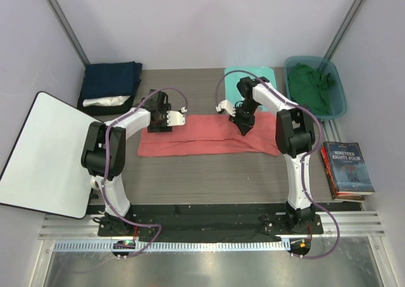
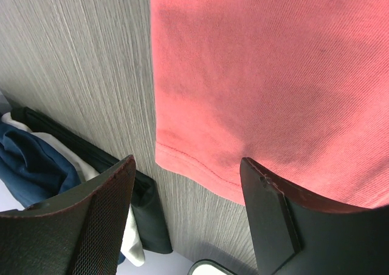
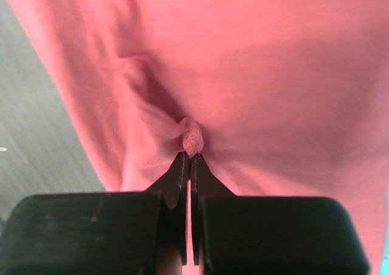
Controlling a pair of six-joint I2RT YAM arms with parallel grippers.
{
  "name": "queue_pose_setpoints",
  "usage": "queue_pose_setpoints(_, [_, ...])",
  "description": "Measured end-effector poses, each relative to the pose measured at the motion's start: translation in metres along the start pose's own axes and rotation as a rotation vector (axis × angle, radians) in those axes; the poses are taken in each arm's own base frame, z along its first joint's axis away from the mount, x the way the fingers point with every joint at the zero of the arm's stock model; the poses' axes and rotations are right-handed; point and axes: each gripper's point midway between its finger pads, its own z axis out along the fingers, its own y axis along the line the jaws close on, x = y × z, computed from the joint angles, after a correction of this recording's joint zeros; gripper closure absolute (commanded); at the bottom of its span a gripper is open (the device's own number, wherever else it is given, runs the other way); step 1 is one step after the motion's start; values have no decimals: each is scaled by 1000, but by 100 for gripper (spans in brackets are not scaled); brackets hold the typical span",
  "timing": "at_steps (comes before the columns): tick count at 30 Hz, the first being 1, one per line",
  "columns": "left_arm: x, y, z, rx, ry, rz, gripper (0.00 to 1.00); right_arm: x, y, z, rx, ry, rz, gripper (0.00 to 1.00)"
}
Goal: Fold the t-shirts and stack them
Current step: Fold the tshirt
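Right wrist view: your right gripper (image 3: 187, 158) is pinching the coral-red t-shirt (image 3: 273, 74); left wrist view: your left gripper (image 2: 187, 166) is hovering, jaws apart, over its hem.

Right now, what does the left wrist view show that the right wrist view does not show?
Only the left wrist view: the open left gripper over the hem of the coral-red t-shirt, plus the navy blue t-shirt and the white t-shirt piled to one side. Only the right wrist view: the right gripper shut on a pinch of that coral-red cloth. Both: the coral-red t-shirt on the grey table.
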Motion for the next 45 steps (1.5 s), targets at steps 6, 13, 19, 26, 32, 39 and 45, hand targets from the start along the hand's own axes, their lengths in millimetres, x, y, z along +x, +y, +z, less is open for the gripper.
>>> queue_pose_setpoints(6, [0, -1, 0, 2, -3, 0, 30, -6, 34, -17, -42, 24, -43, 99])
queue_pose_setpoints(13, [-5, -2, 0, 5, -12, 8, 30, -17, 65, -35, -55, 28, -99, 84])
queue_pose_setpoints(19, [-8, -2, 0, 6, -16, 13, 30, -12, 96, -22, -120, 79, -137, 61])
queue_pose_setpoints(26, [-9, -3, 0, 7, -18, 14, 30, -10, 104, -19, -122, 106, -133, 60])
queue_pose_setpoints(32, [-8, 0, 1, -2, -15, 33, 30, 9, 43, -36, 115, 92, 43, 60])
queue_pose_setpoints(39, [-9, 4, 10, -21, -16, 80, 31, 65, -50, -67, 368, 29, 395, 60])
queue_pose_setpoints(45, [-7, 1, 20, -17, -10, 156, 31, 88, -61, -64, 393, 42, 499, 59])
